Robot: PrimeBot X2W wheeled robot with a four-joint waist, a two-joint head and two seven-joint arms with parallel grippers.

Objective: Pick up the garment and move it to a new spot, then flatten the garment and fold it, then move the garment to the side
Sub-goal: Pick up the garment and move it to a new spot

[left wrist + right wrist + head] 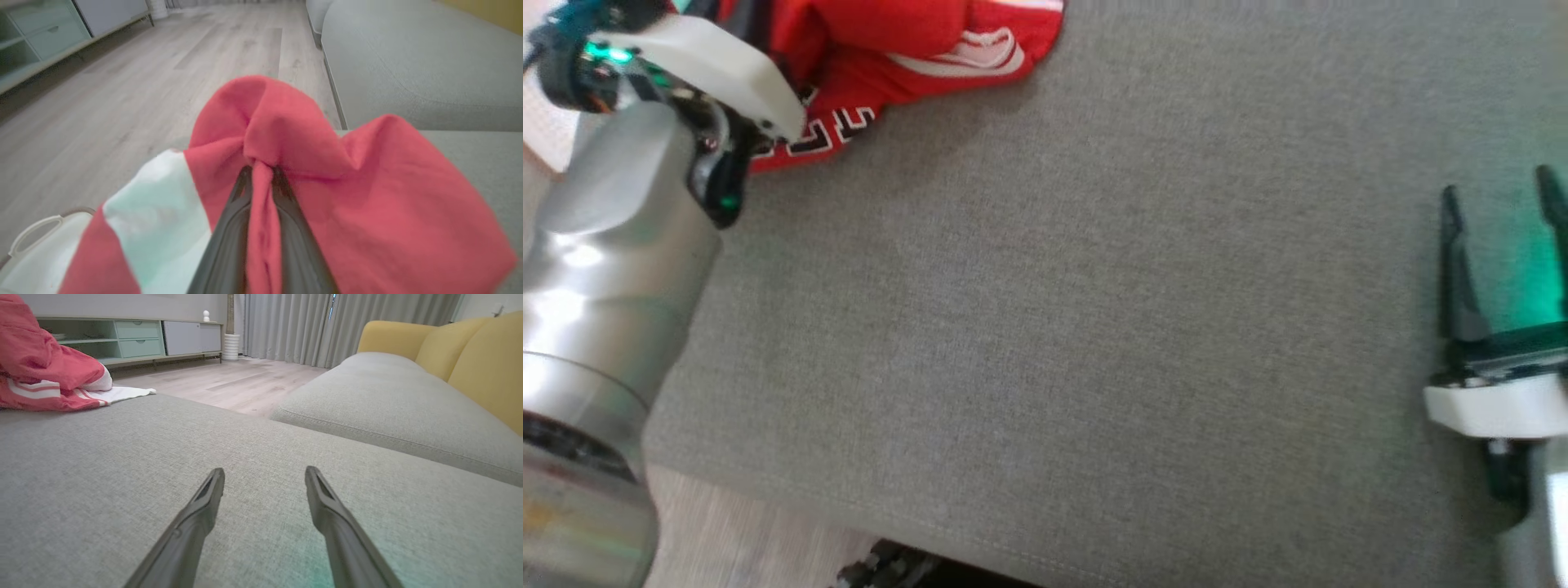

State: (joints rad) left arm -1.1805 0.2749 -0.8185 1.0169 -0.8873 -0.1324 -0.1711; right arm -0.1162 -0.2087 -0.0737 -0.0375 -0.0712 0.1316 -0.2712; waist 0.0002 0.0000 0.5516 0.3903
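Head view: grey cushion [1094,327] takes up most of the frame; all places below are rel. to it.
Garment [915,41]: red w/ white stripes and a black-and-white patterned trim, bunched in a heap on the cushion's far-left corner.
Left gripper [261,169]: at that same far-left corner, fingers nearly together, pinching a raised fold of the garment; red fabric bulges up over and around the tips.
Left arm [613,245]: silver forearm along the cushion's left edge; white wrist housing sits over the garment and hides the fingers in head view.
Right gripper [1499,184]: over the cushion's right side, well apart from the garment; fingers spread wide, nothing between them. Low over the fabric, can't tell if the tips touch.
Basket [36,232]: white, handle visible, past the cushion's left corner, next to the garment's white-striped part.
Floor [163,81]: pale wood, beyond the cushion's far edge.
Second seat [388,400]: grey, just beyond the cushion's far-right side, w/ yellow backrest [482,363] behind it.
Cabinet [135,335]: pale green drawers, across the floor from the cushion.
Curtain [286,326]: grey, by the far wall, well apart from the cushion.
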